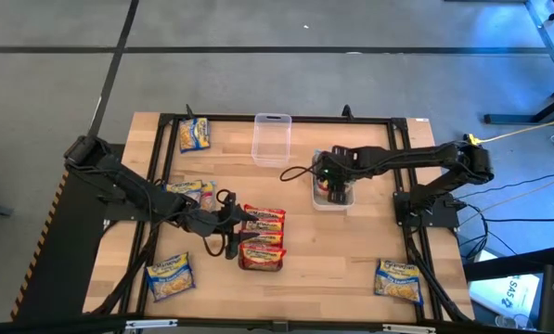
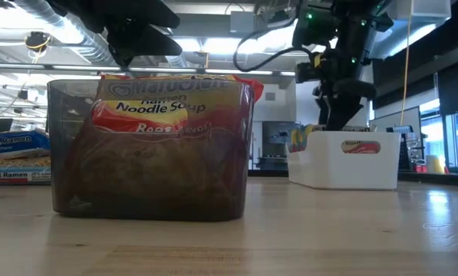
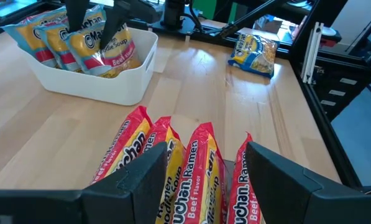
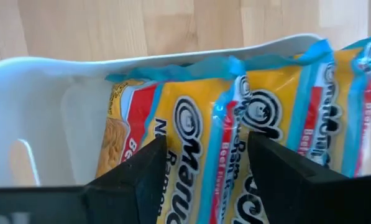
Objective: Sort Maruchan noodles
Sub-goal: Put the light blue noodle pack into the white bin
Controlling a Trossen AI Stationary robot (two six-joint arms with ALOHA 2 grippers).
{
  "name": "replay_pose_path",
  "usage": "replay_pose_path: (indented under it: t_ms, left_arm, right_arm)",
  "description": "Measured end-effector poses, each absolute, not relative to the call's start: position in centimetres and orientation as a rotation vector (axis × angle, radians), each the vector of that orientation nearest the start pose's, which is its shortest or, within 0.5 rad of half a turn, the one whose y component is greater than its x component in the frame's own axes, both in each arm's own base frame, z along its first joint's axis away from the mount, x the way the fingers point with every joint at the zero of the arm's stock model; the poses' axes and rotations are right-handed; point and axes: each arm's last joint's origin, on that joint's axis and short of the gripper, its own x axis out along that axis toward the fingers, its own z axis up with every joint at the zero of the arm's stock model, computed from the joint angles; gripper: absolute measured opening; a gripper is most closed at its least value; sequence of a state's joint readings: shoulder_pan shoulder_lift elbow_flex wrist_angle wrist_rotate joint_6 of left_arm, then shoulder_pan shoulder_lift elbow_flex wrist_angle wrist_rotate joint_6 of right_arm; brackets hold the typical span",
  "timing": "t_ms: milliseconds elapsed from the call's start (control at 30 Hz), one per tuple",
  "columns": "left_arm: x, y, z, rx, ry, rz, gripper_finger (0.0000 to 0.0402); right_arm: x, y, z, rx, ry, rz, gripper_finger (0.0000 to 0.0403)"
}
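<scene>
Several red-labelled Maruchan packets (image 3: 201, 168) stand on edge in a grey see-through container (image 2: 148, 153) near the table's middle (image 1: 263, 239). My left gripper (image 3: 204, 180) is open over that container's left end (image 1: 228, 223), red packets showing between its fingers. A white container (image 1: 334, 193) holds several blue-edged packets (image 4: 204, 124), which lean on its wall. My right gripper (image 4: 204, 168) reaches down into it (image 2: 340, 107), open, with a finger on either side of a packet seam. My left gripper comes slanting from the table's left over the red packets' tops (image 3: 201, 134); I cannot tell whether a finger touches them. My right gripper points down into the white container (image 3: 92, 81); whether its fingers (image 4: 145, 174) touch the packet faces cannot be told.
Loose blue-labelled packets lie flat at the far left (image 1: 194, 134), near left (image 1: 170, 276), near right (image 1: 397, 280) and under the left arm (image 1: 191, 192). A clear container (image 1: 271, 139) stands at the far middle. A black frame (image 1: 402, 167) borders the table.
</scene>
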State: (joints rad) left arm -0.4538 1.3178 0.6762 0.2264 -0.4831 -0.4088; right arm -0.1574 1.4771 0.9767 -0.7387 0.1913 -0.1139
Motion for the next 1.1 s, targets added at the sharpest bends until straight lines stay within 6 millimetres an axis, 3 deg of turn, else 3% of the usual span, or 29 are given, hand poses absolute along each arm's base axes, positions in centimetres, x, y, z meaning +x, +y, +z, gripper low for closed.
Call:
replay_pose_path:
  t_ms: [100,267,367,433,567,700,867,1000,1100]
  left_arm:
    - [25.0,-10.7,22.3,-0.216,0.357,0.104,0.0211]
    - [25.0,-10.7,22.3,-0.222,0.356,0.104,0.0212]
    - [25.2,-10.5,22.6,-0.24,0.325,0.117,0.0211]
    - [25.5,-10.3,23.0,-0.24,0.311,0.125,0.021]
    - [26.1,-9.9,24.7,-0.191,0.373,0.146,0.0209]
    - [25.3,-8.8,26.7,-0.279,0.647,0.229,0.0209]
    - [22.5,-8.8,26.3,-0.547,1.019,0.362,0.0209]
    - [19.9,-9.9,24.6,-0.751,1.256,0.523,0.0209]
    - [18.4,-10.5,22.5,-0.84,1.328,0.653,0.0209]
  right_arm:
    - [26.7,-4.8,22.5,-0.116,1.264,-0.227,0.0199]
    - [26.6,-4.2,27.7,0.035,1.296,-0.157,0.0199]
    - [26.5,-2.3,29.9,0.195,1.224,-0.08,0.0199]
    - [26.5,0.3,30.2,0.191,1.122,0.003,0.0199]
    - [26.4,6.0,28.1,0.067,0.899,0.108,0.0199]
    - [25.5,9.7,24.9,0.034,0.782,0.15,0.0199]
    - [23.9,11.6,21.2,0.086,0.766,0.092,0.0199]
    - [22.8,12.1,19.5,0.095,0.749,0.026,0.0199]
    - [22.4,12.1,18.8,0.078,0.729,-0.009,0.0199]
